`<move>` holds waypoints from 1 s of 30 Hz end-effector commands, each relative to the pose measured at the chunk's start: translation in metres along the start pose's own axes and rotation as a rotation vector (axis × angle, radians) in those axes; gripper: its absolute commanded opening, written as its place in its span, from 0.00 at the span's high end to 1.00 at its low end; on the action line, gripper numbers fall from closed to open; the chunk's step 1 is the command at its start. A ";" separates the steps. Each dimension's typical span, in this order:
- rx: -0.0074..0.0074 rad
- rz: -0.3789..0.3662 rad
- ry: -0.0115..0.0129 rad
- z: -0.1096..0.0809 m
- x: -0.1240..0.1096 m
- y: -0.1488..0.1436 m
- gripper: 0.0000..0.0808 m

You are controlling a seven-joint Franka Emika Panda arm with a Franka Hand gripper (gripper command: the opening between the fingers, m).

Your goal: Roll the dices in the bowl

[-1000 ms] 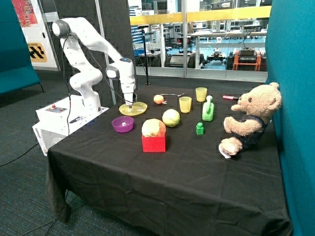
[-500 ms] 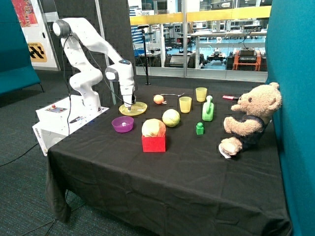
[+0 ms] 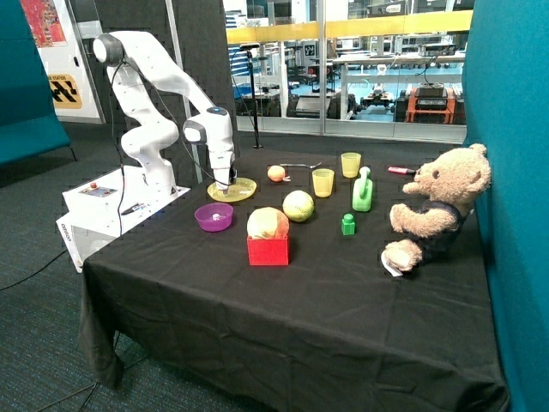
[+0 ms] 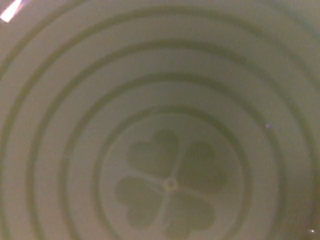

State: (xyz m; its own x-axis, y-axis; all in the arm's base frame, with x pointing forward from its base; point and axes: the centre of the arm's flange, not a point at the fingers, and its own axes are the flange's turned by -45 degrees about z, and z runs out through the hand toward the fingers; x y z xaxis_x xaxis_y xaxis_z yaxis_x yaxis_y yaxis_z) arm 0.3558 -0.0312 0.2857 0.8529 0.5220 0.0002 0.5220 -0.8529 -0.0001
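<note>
The small purple bowl [image 3: 214, 217] sits on the black cloth near the table's edge by the robot base. A tiny pale speck shows inside it, too small to tell as dice. My gripper [image 3: 225, 184] points straight down at the flat yellow plate [image 3: 243, 190] just behind the bowl, very close to or touching it. In the wrist view the yellow plate [image 4: 165, 100] fills the picture, with ring grooves and a clover mark [image 4: 170, 184]. No dice show on it.
A red box [image 3: 268, 249] with a pale round fruit stands beside the bowl, then a yellow-green ball [image 3: 298, 206]. Behind are two yellow cups [image 3: 323, 182], a green bottle [image 3: 363, 193], a green block [image 3: 347, 225] and a teddy bear [image 3: 433, 210].
The arm's wrist has moved down slightly while the gripper stays low over the yellow plate. Nothing else has moved.
</note>
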 end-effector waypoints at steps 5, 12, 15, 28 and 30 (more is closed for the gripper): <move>-0.0001 0.009 -0.0002 0.005 0.001 0.002 0.59; -0.0001 0.024 -0.0002 0.009 -0.004 0.004 0.59; -0.0001 0.026 -0.0002 0.010 -0.004 0.004 0.59; -0.0001 0.012 -0.0002 0.014 -0.003 -0.002 0.68; -0.0001 0.012 -0.0002 0.014 -0.003 -0.003 0.75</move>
State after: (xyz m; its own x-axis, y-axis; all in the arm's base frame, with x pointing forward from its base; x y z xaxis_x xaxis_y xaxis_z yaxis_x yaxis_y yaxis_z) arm 0.3530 -0.0338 0.2741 0.8615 0.5077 -0.0007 0.5077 -0.8615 0.0004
